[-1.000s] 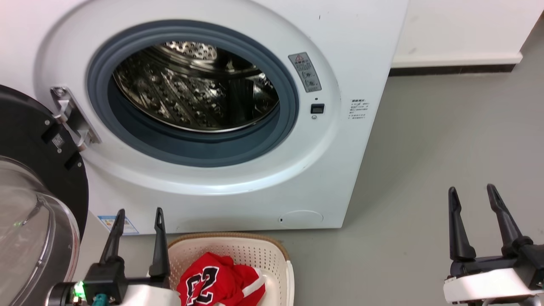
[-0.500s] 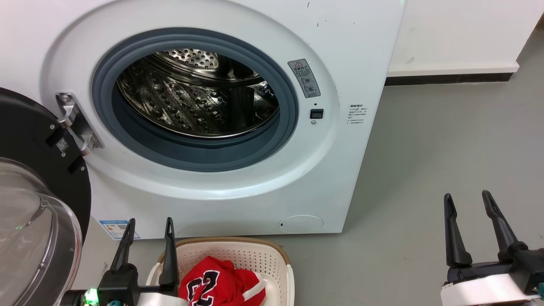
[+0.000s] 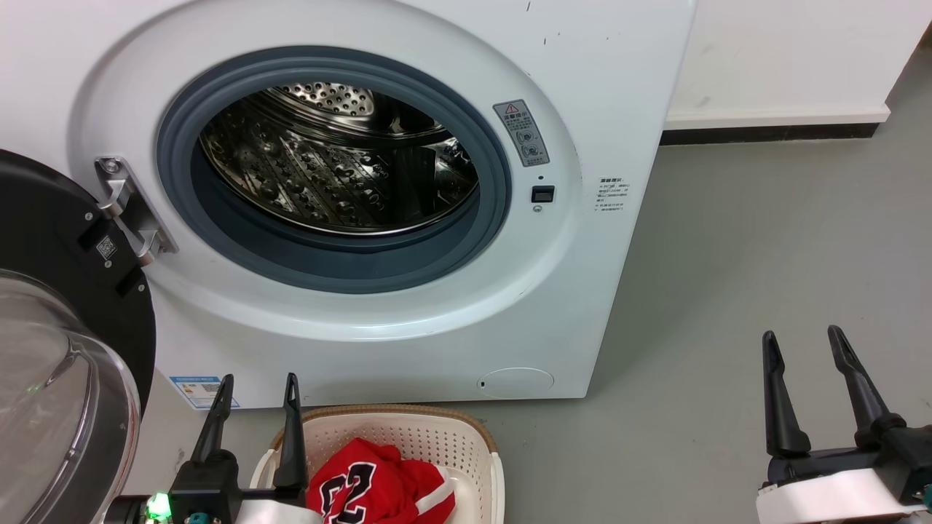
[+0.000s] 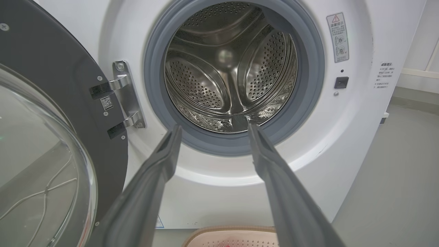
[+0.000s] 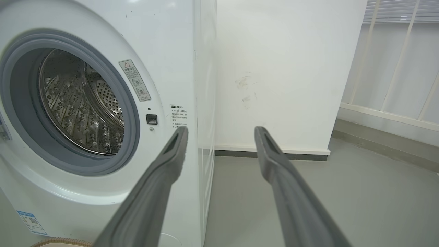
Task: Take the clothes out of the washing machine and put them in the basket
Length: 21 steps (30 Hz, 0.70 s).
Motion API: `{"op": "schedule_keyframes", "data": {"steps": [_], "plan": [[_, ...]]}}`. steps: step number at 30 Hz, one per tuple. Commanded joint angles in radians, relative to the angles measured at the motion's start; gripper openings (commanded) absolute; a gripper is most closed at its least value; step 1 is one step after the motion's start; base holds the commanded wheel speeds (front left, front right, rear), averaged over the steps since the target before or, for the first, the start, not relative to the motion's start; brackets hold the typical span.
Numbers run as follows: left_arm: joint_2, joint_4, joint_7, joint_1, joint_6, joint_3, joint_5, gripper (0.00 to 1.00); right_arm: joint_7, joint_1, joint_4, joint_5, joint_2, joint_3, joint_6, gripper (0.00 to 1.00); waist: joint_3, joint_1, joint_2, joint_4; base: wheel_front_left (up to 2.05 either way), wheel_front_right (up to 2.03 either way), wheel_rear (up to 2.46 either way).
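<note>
Washer drum (image 3: 335,167) beyond L gripper (image 3: 259,378), fingers spread, looks empty; clothes (image 3: 371,487) in basket (image 3: 408,413) beside it. R gripper (image 3: 801,333) spread, empty. Prob done; next: check drum.

Your left claw (image 3: 259,380) has two long, tapering black fingers (image 3: 293,429) on a black block, with a glowing green light (image 3: 155,502) and a teal connector (image 3: 194,519) beneath. Your right claw (image 3: 801,335) looks the same and sits on a rounded white wrist shell (image 3: 823,498). Close up, each finger is matte grey and slotted near its tip.
</note>
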<state>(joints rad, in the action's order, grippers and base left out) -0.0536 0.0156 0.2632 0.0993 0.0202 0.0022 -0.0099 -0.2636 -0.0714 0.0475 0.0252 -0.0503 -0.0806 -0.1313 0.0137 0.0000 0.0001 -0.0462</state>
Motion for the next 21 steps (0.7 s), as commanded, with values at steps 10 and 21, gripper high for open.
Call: {"op": "schedule_keyframes", "data": {"steps": [10,21], "plan": [[0.001,0.011,-0.001,0.001,-0.003,-0.001,-0.001,0.00,0.000,-0.001,-0.007,-0.008,0.001,0.004,0.000,0.00,0.002,0.0000,-0.0001,0.000,0.00,0.00,0.00],[0.002,0.059,-0.053,-0.023,-0.021,0.018,-0.199,0.00,0.036,0.015,-0.054,0.202,-0.009,0.014,0.000,0.00,0.001,0.0000,-0.0001,0.004,0.00,0.00,0.00]]}}
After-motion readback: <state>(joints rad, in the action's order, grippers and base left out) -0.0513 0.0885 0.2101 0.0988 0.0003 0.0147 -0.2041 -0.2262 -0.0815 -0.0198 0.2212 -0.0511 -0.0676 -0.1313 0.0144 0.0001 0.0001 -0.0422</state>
